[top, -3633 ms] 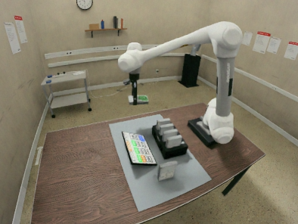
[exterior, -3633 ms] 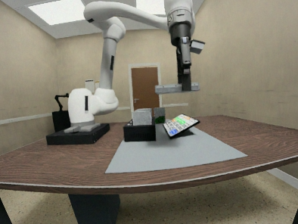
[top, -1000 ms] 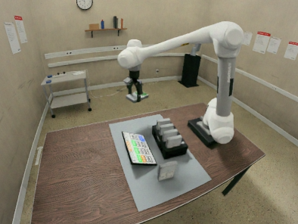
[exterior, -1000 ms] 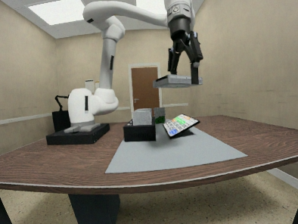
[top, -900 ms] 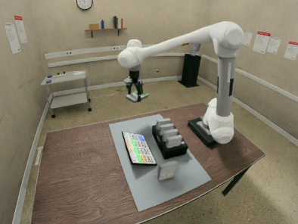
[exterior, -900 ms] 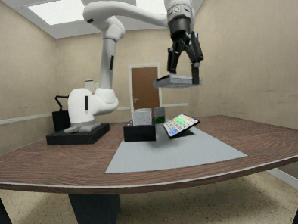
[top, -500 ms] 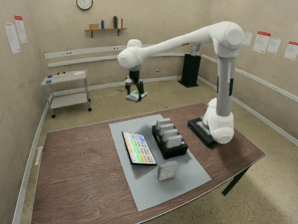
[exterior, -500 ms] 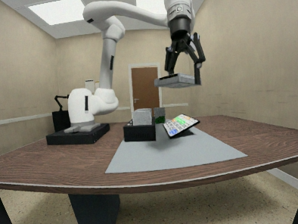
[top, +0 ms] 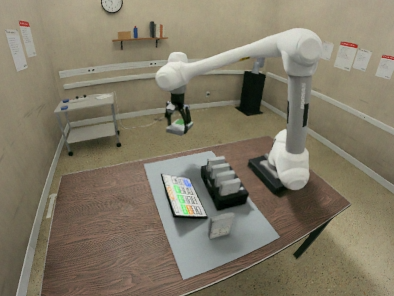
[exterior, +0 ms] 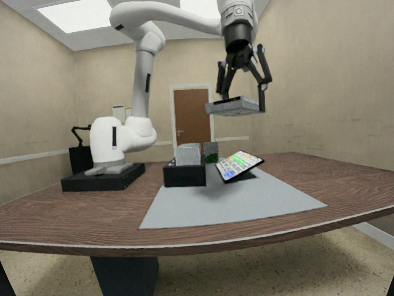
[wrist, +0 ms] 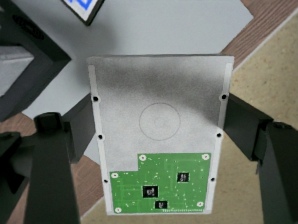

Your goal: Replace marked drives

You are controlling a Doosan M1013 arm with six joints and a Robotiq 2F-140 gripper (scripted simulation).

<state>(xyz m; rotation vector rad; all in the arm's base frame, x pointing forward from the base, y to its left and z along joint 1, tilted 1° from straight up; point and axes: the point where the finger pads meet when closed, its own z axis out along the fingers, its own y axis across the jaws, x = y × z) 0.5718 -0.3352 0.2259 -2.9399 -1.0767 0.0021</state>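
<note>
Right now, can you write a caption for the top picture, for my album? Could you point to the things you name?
A robot gripper (top: 178, 123) (exterior: 243, 100) (wrist: 158, 105) holds a drive (top: 177, 129) (exterior: 235, 107) (wrist: 160, 85) high above the table (top: 105, 215) (exterior: 45, 210).

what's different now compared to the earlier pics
The gripper has turned about its upright axis, swinging the drive it holds round with it; in the exterior view its two fingers, lined up at first, now show apart. Nothing was taken hold of or let go. The dock, its drives, the tilted screen and the drive standing on the mat stayed put.
</note>
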